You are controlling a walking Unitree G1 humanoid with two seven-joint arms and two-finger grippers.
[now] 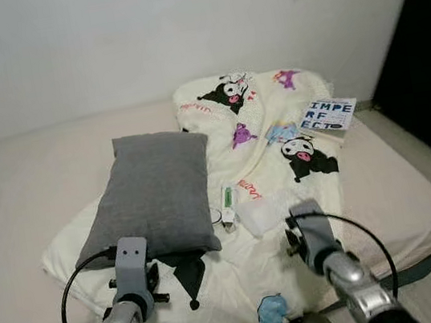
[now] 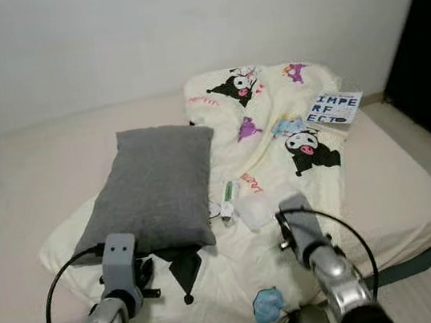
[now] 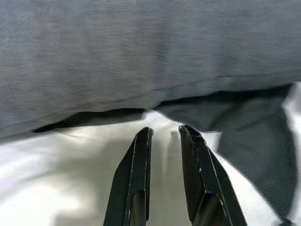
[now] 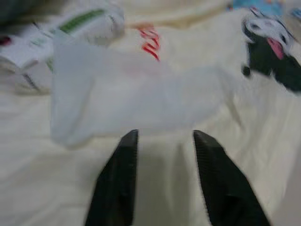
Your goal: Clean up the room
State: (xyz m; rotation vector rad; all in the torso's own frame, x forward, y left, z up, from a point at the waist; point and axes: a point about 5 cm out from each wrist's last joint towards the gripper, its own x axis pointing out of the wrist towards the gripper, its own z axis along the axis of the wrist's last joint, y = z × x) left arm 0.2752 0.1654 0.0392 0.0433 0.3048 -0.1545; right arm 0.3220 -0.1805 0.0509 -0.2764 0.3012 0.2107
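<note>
A grey pillow [image 1: 155, 193] lies on a cream cartoon-print blanket [image 1: 266, 121] spread over the bed. My left gripper [image 3: 165, 129] is low over the blanket at the pillow's [image 3: 141, 52] near edge, open by a narrow gap with nothing between its fingers. Beside the pillow lie a crumpled clear plastic wrapper [image 1: 257, 214] and a white tube with a green label [image 1: 227, 199]. My right gripper [image 4: 165, 134] is open just short of the wrapper [image 4: 141, 94], not touching it.
A booklet with blue letters [image 1: 330, 114] lies at the blanket's far right. A blue crumpled scrap [image 1: 272, 311] sits on the blanket's near edge between my arms. The bare mattress [image 1: 19, 207] stretches left; a dark doorway [image 1: 428, 65] is at right.
</note>
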